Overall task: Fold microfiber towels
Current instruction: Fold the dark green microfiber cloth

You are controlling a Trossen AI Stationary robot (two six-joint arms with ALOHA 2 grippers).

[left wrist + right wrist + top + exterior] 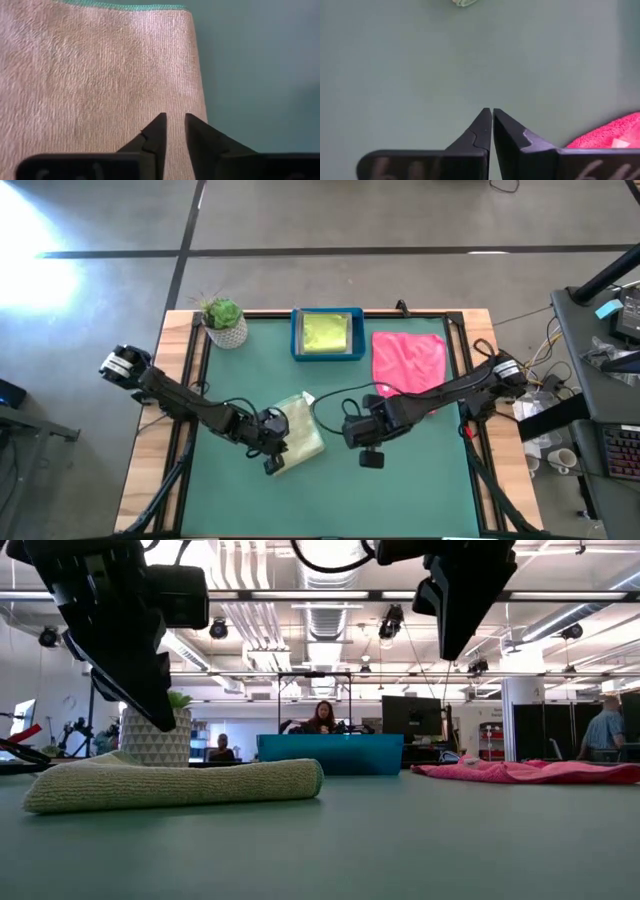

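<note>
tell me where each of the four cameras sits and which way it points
High view: above the table, looking straight down; both arms show, with the folded sage towel, pink towel and blue tray.
Low view: table height, looking level across; both arms hang in from above.
Left wrist view: on the left arm, facing down onto the sage towel; left gripper slightly parted.
Right wrist view: on the right arm, facing bare table; right gripper shut.
Shared: high and low views both show the sage towel, pink towel and tray.

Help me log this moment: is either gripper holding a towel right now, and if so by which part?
Nothing is held. The right gripper is shut on nothing above bare table. The left gripper hangs over the folded sage towel, jaws slightly apart, empty.
</note>
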